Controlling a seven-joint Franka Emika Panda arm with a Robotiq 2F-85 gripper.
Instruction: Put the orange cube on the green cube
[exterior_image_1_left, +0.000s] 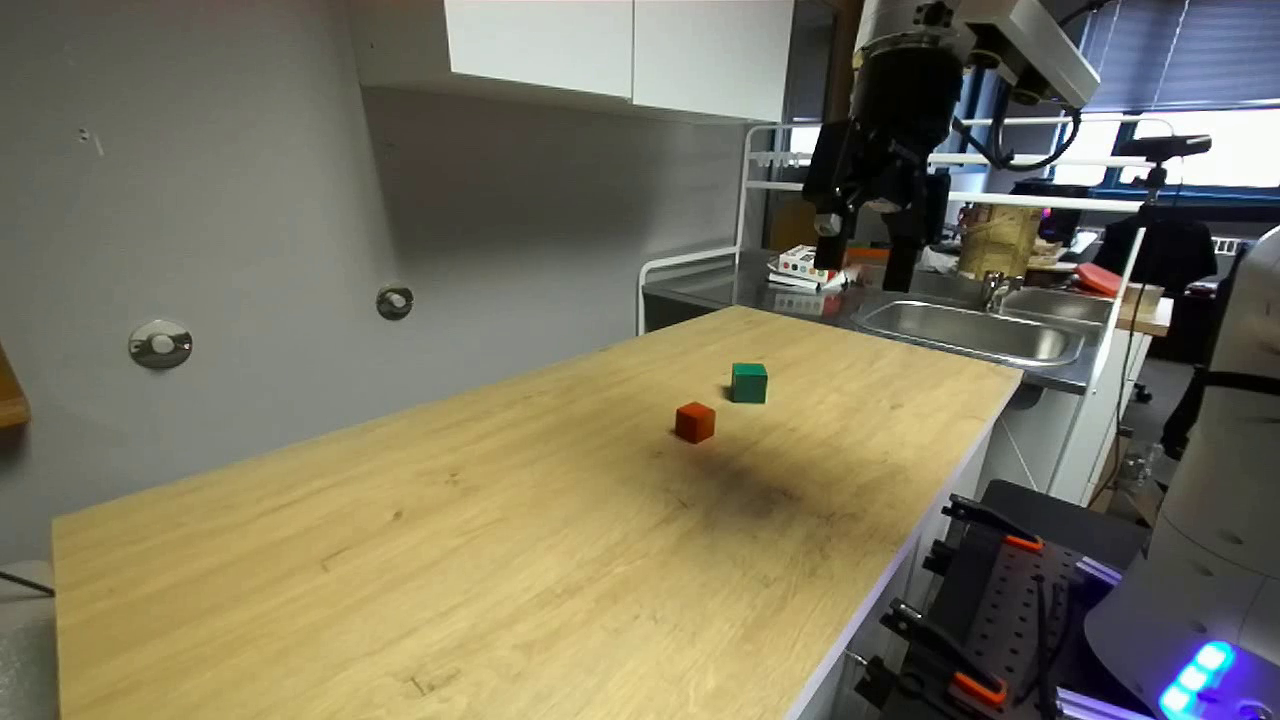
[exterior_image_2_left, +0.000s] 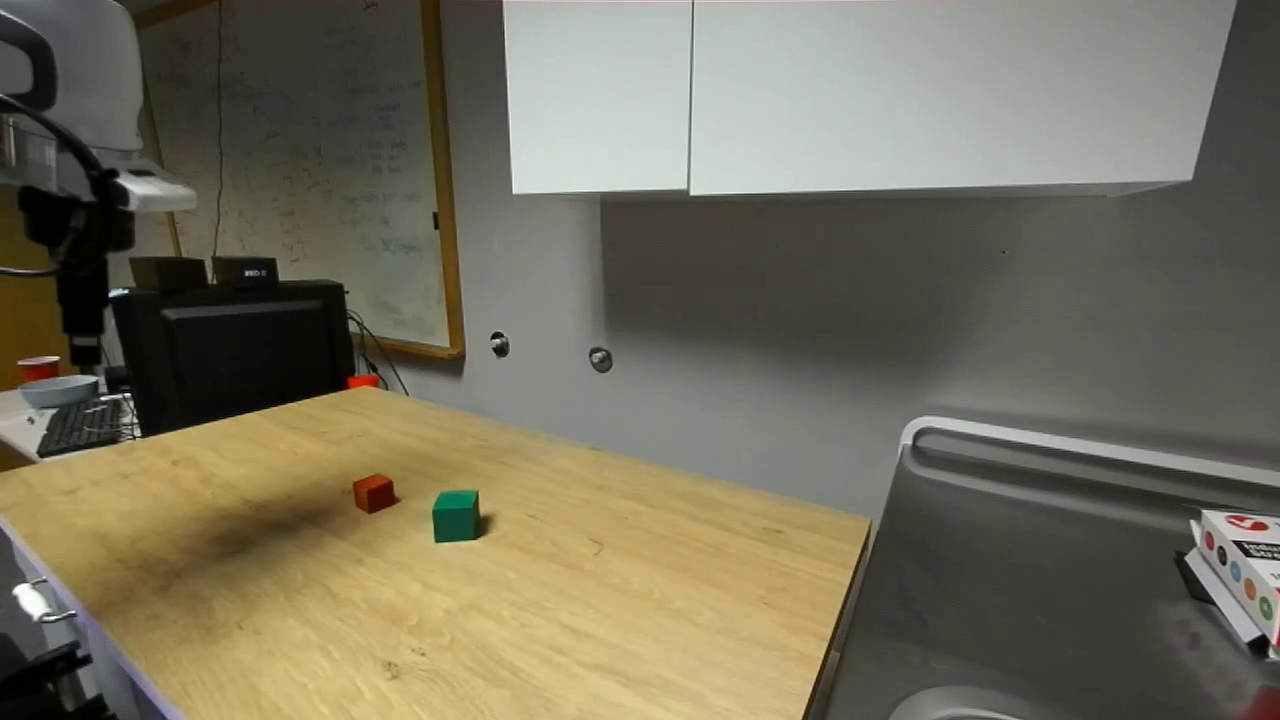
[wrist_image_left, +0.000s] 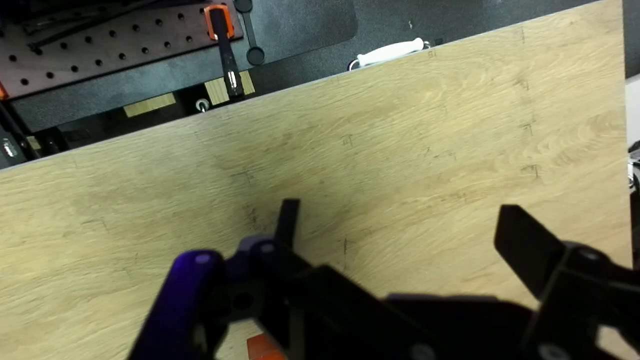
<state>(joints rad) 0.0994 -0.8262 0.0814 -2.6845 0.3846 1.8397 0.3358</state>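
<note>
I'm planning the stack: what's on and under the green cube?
Nothing sits on the green cube; the wood-grain tabletop lies under it, but the part directly beneath can't be seen.

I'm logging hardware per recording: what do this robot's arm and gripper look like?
The arm is whitish and rounded, with a black band and glowing blue lights low down. Higher up, a dark cable loops outside. The gripper is black with two blocky fingers.

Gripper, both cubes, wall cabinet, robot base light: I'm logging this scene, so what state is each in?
Gripper: open, holding nothing
Orange cube: on the table, not stacked
Green cube: on the table, nothing on top
Wall cabinet: shut
Robot base light: lit blue
</note>
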